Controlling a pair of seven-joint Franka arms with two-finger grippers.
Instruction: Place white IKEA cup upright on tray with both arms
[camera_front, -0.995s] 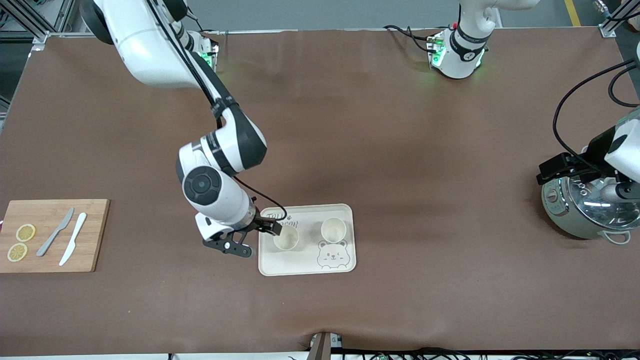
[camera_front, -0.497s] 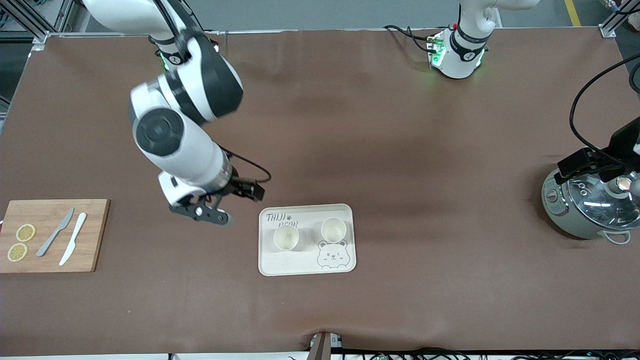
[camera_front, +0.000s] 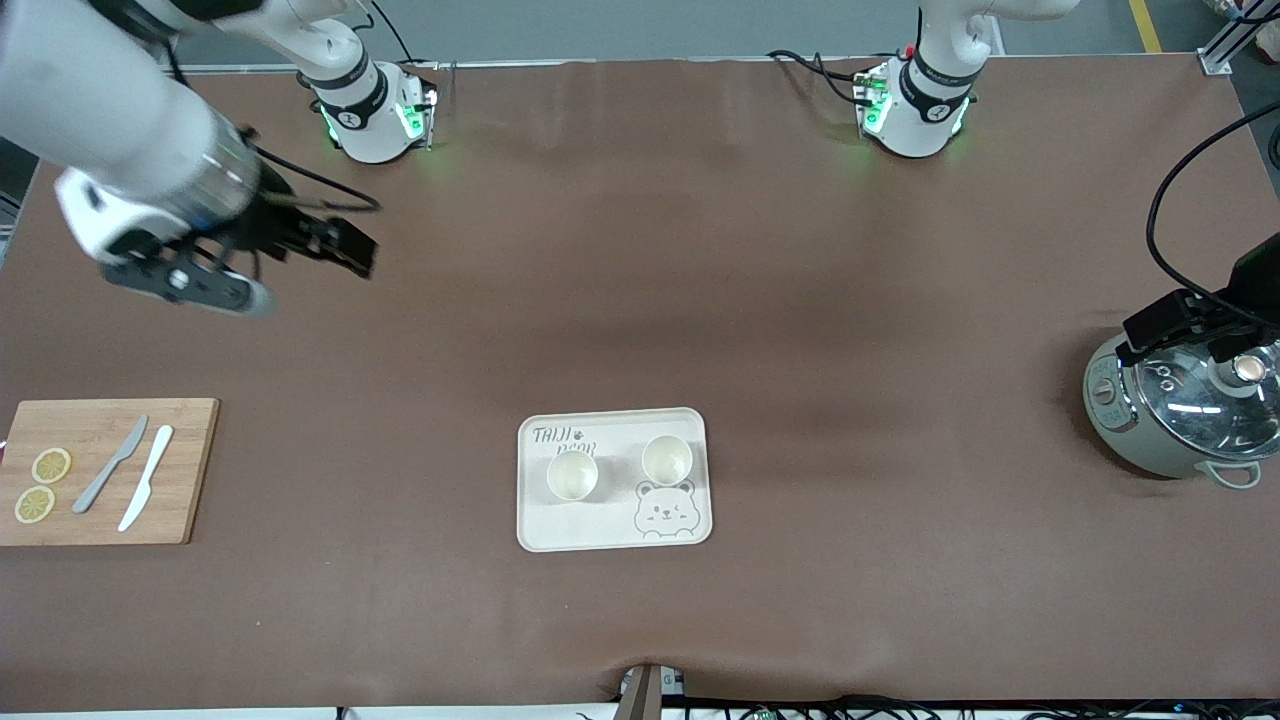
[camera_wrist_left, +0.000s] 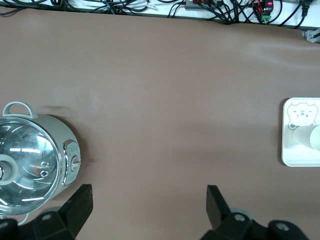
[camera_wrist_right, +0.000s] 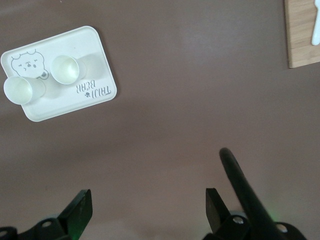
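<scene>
tray (camera_front: 613, 480) sits on the tabletop (camera_front: 700, 250) midway along its length, near the edge closest to the front camera, with bare brown surface on all four sides of it. two white cups stand upright on it, mouths up: one cup (camera_front: 572, 475) toward the right arm's end, second cup (camera_front: 667, 459) toward the left arm's end, apart from each other, both inside the rim. right tool (camera_front: 345, 247) is up in the air over bare tabletop toward the right arm's corner by its base, fingers spread wide, holding nothing. left tool (camera_wrist_left: 149, 202) hangs over bare surface beside the pot (camera_front: 1180, 410) at the left arm's end of the tabletop, fingers wide apart, empty. cutting board (camera_front: 105, 470) with two knives and lemon slices lies at the right arm's end, against that edge, well apart from the tray.
</scene>
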